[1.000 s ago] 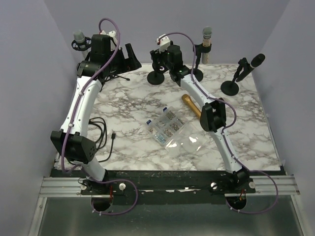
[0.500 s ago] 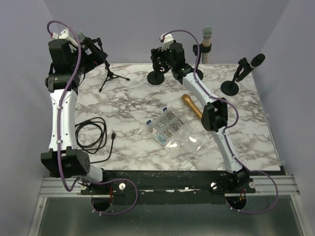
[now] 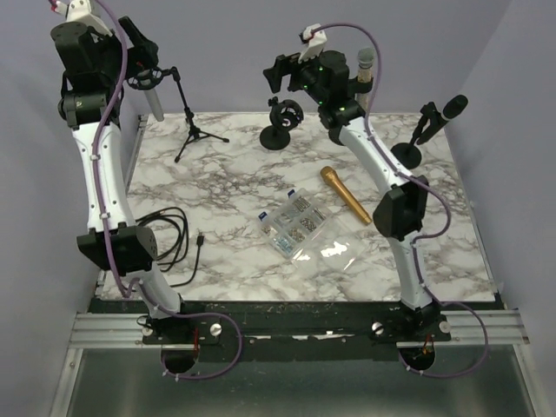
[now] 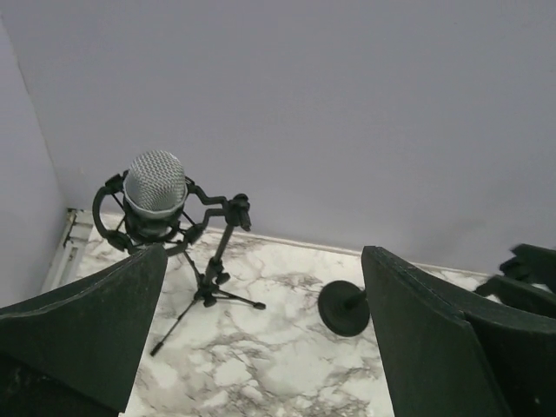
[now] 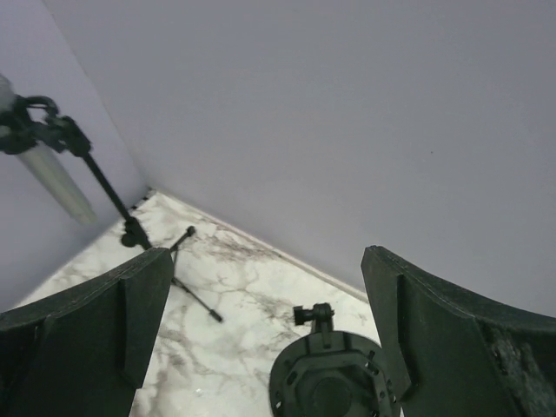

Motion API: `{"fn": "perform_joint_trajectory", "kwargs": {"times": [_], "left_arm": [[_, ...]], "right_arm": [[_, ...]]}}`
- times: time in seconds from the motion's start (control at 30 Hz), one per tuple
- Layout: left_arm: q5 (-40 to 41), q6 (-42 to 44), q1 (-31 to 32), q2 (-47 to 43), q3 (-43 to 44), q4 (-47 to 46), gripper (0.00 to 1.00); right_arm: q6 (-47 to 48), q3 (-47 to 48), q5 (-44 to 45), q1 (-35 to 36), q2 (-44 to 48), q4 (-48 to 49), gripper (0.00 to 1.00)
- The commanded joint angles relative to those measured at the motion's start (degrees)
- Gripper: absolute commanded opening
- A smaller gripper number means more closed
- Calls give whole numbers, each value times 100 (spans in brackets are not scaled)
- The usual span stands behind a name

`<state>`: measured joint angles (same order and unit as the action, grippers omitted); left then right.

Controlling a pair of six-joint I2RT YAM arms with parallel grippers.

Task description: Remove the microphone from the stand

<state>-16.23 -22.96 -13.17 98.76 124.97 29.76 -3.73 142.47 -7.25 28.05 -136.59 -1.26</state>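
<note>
Microphone (image 4: 156, 181): head-up in the cradle of tripod stand (image 4: 211, 280), not yet lifted. Left pincer (image 4: 265, 287): released, aimed toward it for grasping. Right pincer (image 5: 267, 261): released, held aside.

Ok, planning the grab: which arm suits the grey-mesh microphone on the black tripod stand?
Left: the left fingers, open, face the grey-mesh microphone; the right fingers hang over an empty black round-base stand.

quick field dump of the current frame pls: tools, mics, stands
left tool: open, raised, facing the silver microphone
silver microphone: seated in shock mount on tripod stand
right tool: open, over empty round-base stand
gold microphone: lying on table, no stand
black microphone: on right-hand stand
</note>
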Motion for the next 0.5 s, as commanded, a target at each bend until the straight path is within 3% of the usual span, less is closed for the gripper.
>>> {"fn": "perform_joint_trajectory", "kwargs": {"times": [0.0,0.23,0.47], "left_arm": [[535,634,-30,846,851,190,99],[1277,851,-29,1436,979,-576,99],[1578,645,-29,2208,1278,-660,99]], "right_arm": [[-663,-1189,-442,24,1253,319,100],[-949,-3885,-440,25,3121,925,100],[-1255,-5334,-530,25,4272,1163,98]]}}
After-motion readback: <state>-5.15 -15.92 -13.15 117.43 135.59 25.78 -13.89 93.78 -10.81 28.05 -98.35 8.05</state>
